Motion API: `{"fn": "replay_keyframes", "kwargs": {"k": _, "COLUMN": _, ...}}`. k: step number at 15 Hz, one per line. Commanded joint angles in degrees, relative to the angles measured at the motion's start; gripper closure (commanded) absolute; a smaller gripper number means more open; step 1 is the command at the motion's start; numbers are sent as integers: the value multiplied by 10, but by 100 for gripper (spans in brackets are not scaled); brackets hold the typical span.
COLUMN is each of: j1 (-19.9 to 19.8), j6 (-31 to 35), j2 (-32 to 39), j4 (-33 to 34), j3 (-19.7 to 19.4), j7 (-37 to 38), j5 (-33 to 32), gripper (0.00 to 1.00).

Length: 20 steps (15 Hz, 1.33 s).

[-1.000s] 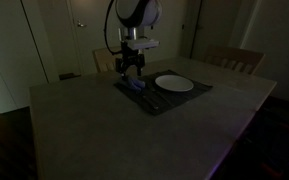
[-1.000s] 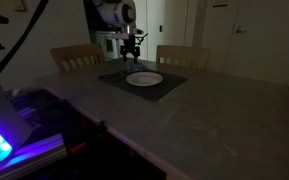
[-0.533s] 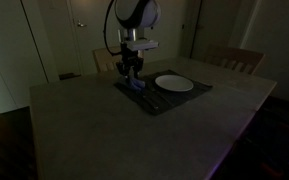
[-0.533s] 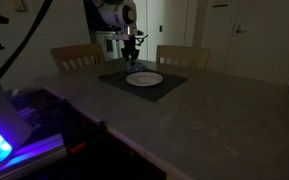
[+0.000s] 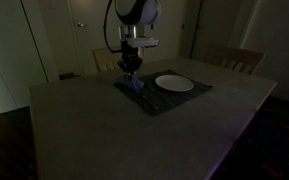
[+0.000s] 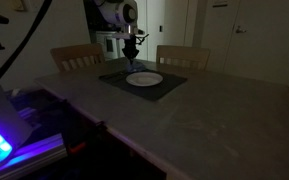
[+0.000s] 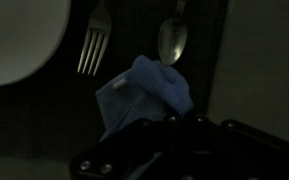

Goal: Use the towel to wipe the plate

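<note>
1. The hand [image 7: 152, 128] was clamped on the blue towel [image 7: 149, 88], bunched just beneath it.
2. It looked soft and light, best pinched at a raised fold.
3. The plate [image 7: 19, 40] lay off to the hand's side.

The arm [image 5: 134, 18] rises tall beside the plate [image 5: 174, 83], its wrist pointing straight down. Its gripper [image 5: 130, 70] hangs low, just off the plate's rim, with the fingers pinched together on the bunched towel [image 7: 149, 90].
</note>
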Motion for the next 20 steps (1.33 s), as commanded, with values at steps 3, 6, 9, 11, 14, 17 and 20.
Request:
{"fn": "replay_keyframes", "kwargs": {"k": 3, "j1": -38, "j6": -64, "j2": -72, "j4": -19, "j3": 15, "j7": -83, "j5": 32, "gripper": 98}}
{"fn": "replay_keyframes", "kwargs": {"k": 6, "j1": -55, "j6": -119, "j2": -119, "j4": -35, "j3": 9, "j7": -109, "j5": 35, "gripper": 98}}
{"fn": "replay_keyframes", "kwargs": {"k": 9, "j1": -65, "j6": -151, "j2": -161, "j4": -63, "j3": -5, "j7": -99, "j5": 26, "gripper": 98}}
{"fn": "replay_keyframes", "kwargs": {"k": 11, "j1": -67, "j6": -170, "j2": -183, "j4": -86, "j3": -16, "j7": -80, "j5": 19, "gripper": 98}}
{"fn": "replay_keyframes", "kwargs": {"k": 14, "j1": -49, "j6": -165, "j2": -206, "j4": -132, "j3": -39, "j7": -23, "j5": -32, "gripper": 98}}
{"fn": "replay_keyframes", "kwargs": {"k": 17, "j1": -36, "j6": -143, "j2": -203, "j4": -165, "j3": -44, "j7": 27, "j5": -86, "gripper": 98}}
{"fn": "replay_keyframes", "kwargs": {"k": 20, "j1": -26, "j6": -131, "j2": -185, "j4": -185, "j3": -40, "j7": 65, "j5": -100, "gripper": 98}}
